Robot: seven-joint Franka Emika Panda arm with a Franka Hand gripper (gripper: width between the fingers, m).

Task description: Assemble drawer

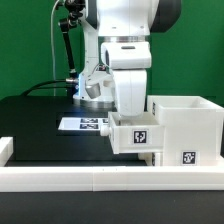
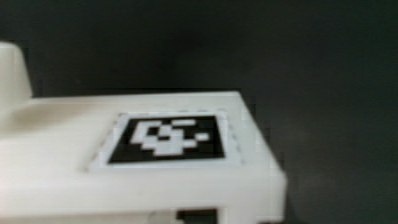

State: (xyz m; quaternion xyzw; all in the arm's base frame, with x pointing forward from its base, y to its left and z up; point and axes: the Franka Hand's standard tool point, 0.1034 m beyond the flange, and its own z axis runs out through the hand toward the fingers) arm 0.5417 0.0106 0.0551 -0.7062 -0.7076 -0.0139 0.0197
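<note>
Tool (image 1: 131,117) over small drawer box (image 1: 137,136) beside big box (image 1: 186,125), jaw state unclear; next: seat it.

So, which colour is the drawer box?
White, with black-and-white marker tags; the drawer box shows best in the exterior view.

White drawer box (image 1: 185,128): open top, upright, tagged on front, near table's front edge toward the exterior view's right. Smaller white drawer (image 1: 138,135), tagged, touches its side; tagged face is at wrist view's lower left.
</note>
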